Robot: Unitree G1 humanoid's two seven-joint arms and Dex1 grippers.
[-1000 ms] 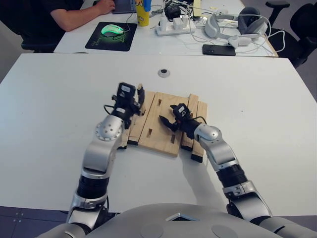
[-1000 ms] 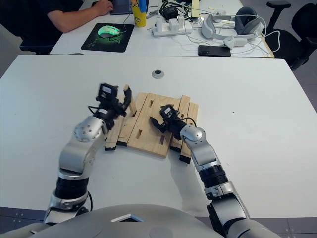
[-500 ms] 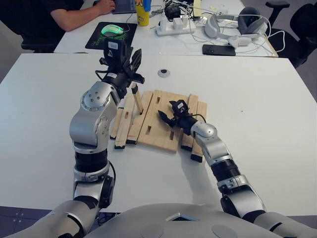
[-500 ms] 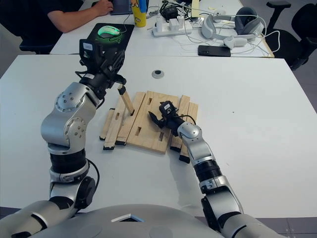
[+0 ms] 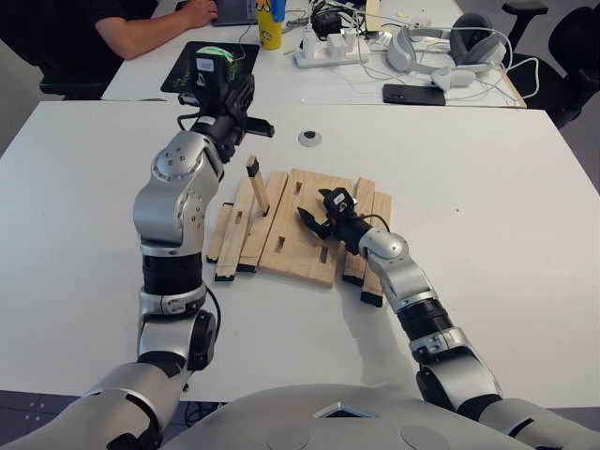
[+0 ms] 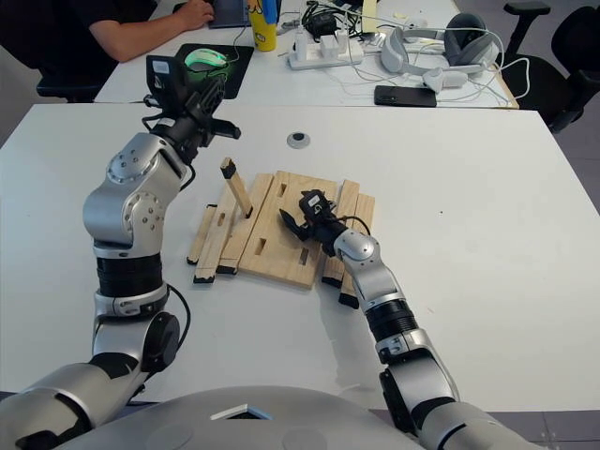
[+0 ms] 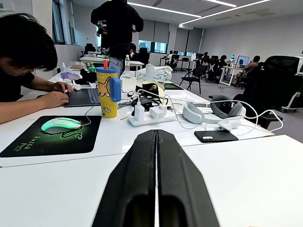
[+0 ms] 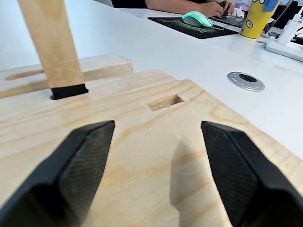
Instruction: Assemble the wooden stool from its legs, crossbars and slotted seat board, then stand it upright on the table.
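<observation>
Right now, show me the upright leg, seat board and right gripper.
upright leg (image 5: 260,187), left eye view, mid-shaft.
seat board (image 5: 302,255), left eye view, bare wood between slots.
right gripper (image 8: 157,128), right wrist view, between fingertips.

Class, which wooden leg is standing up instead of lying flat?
The leg planted in a slot of the narrow wooden piece just left of the seat board; it stands tilted, the other pieces lie flat alongside.

Large white rectangular table (image 5: 487,187), round grey cable grommet (image 5: 309,139) set in it. Second white desk (image 5: 281,84) abuts behind. Black office chair (image 5: 574,52) at right. Ceiling strip lights (image 7: 156,6) lit; windows (image 7: 166,32) on far wall.
</observation>
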